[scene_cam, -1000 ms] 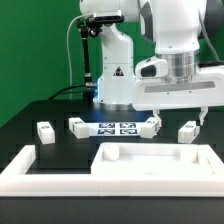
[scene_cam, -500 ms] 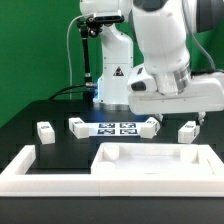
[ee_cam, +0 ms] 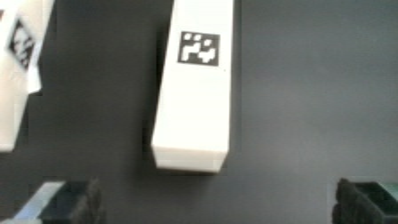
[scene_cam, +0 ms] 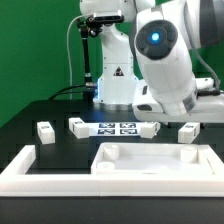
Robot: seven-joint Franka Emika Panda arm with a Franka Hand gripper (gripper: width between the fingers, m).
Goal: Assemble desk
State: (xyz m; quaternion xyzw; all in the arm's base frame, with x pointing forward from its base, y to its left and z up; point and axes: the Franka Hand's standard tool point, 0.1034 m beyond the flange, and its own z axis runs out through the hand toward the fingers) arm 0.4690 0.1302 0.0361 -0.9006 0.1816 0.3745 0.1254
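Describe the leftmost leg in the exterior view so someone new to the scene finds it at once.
Find the marker board, the flat tagged strip behind the desk top. From its end on the exterior view's left, pass the adjacent leg and keep going that way. The leftmost leg is the small white block standing apart on the black table, touching nothing.

Matt white plastic leg (ee_cam: 196,100), smooth white desk top (scene_cam: 104,160), matt blk table (scene_cam: 60,146)
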